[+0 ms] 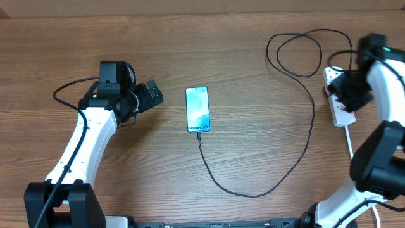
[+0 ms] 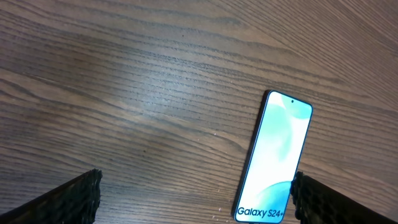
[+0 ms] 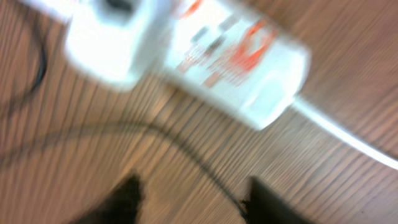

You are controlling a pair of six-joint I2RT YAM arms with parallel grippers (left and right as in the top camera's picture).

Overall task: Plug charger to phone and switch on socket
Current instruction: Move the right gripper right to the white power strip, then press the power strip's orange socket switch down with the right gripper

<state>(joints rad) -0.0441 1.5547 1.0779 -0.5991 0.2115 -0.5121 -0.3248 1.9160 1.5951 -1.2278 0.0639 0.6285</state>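
- Overhead shows the white elongated power strip with red switch markings directly beneath the right claw, whose fingers stand apart and empty.
- Right wrist view is blurred. The long thin black charger cable runs between the strip and the fingertips.
- The slim glowing blue-screened smartphone lies just ahead of the spread, empty left claw, and the cable seems seated in its lower short end.
- Risk: pressing the switch could shove the strip or snag the cable, tugging the connector out.
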